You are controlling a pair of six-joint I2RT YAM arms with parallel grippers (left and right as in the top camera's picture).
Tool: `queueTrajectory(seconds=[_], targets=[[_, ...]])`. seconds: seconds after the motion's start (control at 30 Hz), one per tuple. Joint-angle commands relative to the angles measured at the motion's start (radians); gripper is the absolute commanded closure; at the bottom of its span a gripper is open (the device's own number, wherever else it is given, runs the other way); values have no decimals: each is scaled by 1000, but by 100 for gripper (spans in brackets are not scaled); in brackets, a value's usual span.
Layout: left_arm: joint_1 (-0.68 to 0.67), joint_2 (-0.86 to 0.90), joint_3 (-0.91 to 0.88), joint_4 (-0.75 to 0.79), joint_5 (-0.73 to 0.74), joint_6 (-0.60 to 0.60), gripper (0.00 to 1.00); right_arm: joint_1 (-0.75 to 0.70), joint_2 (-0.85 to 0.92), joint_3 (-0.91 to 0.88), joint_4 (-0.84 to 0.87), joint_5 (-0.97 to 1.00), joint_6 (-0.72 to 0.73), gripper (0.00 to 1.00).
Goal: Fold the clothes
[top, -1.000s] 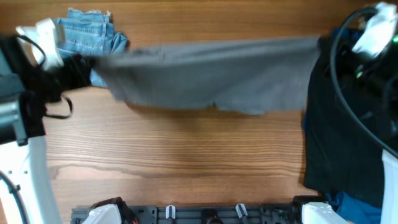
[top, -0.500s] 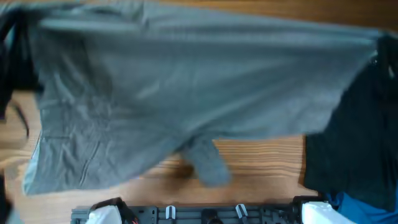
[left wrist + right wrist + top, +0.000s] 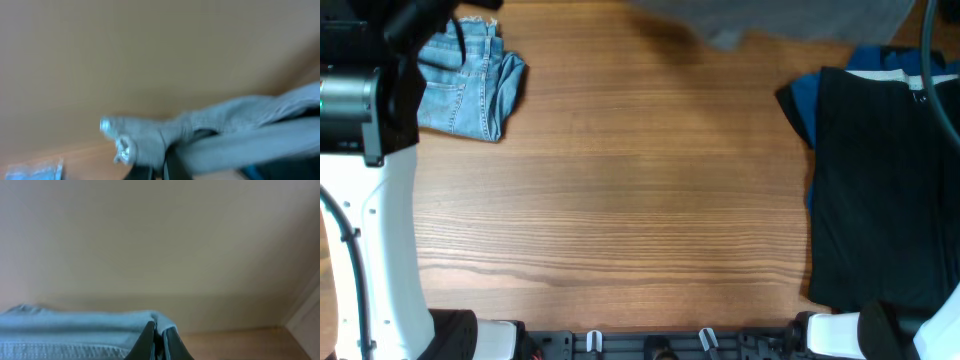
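Overhead view gives us, at the far left, the white left arm [image 3: 380, 200] rising beside the wooden bench [image 3: 620, 200]. Just next to it, near the back left corner, the denim shorts [image 3: 470, 85] lie bunched on the wood. Further right, along the top edge of the picture, we see the grey shorts [image 3: 790, 15] as a blurred grey band; we cannot tell from here if they touch the bench. On the right side a blue garment [image 3: 800, 95] shows from under a large black garment [image 3: 880, 190], which lies flat and reaches to the front edge. In the left wrist view, which is very blurred, the left fingers [image 3: 175, 167] are together and clamped on one bunched end of the grey shorts [image 3: 150, 142], and the cloth runs away to the right. In the right wrist view the right fingers [image 3: 145, 342] are also pressed together on an edge of the grey shorts [image 3: 75, 330], which look paler and bluish here and stretch to the left.
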State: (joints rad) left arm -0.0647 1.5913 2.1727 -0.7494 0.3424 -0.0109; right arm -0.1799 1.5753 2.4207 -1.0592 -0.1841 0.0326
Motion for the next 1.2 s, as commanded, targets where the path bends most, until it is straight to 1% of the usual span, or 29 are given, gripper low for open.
queueTrajectory(seconds=[0.0,0.1,0.17,0.23,0.3,0.37,0.4,0.43,0.47,0.5,0.53,0.57,0.6,0.63,0.7,0.77,0.8,0.83,0.87,0.9,0.97,1.0,1.03,1.07,1.13,1.17], targets=[[22,24,4,-349,-267,56,95,-20,67,-13,-287,-100,-59,96],[21,97,4,-604,-272,56,91,-20,140,-62,-541,-101,-55,96],[21,168,4,-748,-272,55,92,-20,154,-105,-547,-101,-23,96],[22,214,4,-845,-273,27,96,-20,156,-111,-546,-106,-3,96],[23,219,4,-885,-270,-15,96,-20,156,-111,-548,-105,-7,96],[23,219,4,-932,-245,-34,96,-20,157,-111,-537,-92,-21,92],[23,219,4,-932,-209,-55,95,-20,162,-111,-531,-81,-29,87],[21,221,4,-927,-124,-53,89,-20,171,-111,-527,-66,-30,83],[14,227,0,-918,-67,-53,89,-20,182,-111,-528,-61,-29,83],[-5,230,-25,-896,-35,-53,87,-20,195,-111,-529,-40,-26,55],[-36,230,-69,-862,-35,-53,85,-20,204,-111,-528,11,5,23],[-92,230,-175,-790,-35,-54,82,-24,208,-111,-511,137,82,15],[-118,230,-237,-748,-35,-54,80,-27,208,-111,-489,195,117,12],[-146,230,-315,-693,-35,-56,78,-32,208,-111,-464,210,132,10],[-197,230,-513,-526,-35,-111,80,-32,208,-111,-423,155,124,10],[-232,231,-739,-298,-2,-212,92,-31,208,-111,-410,100,124,10],[-240,232,-869,-127,81,-267,96,-31,208,-111,-406,78,123,11],[-241,234,-972,15,138,-325,96,-31,208,-111,-404,61,124,11],[-241,239,-1042,100,174,-389,96,-31,208,-111,-406,47,124,11],[-240,245,-1097,151,193,-428,96,-31,208,-111,-406,41,124,11],[-240,269,-1166,183,192,-443,96,-31,208,-111,-406,26,126,12],[-239,295,-1186,186,142,-472,96,-31,208,-111,-406,26,126,14],[-234,328,-1193,164,57,-559,96,-31,208,-111,-407,26,128,15],[-226,369,-1193,160,0,-602,96,-31,208,-111,-407,18,128,16],[-184,445,-1185,235,-117,-604,96,-27,208,-111,-407,-24,126,17],[-136,473,-1154,272,-173,-603,96,-16,209,-111,-408,-23,126,17]])
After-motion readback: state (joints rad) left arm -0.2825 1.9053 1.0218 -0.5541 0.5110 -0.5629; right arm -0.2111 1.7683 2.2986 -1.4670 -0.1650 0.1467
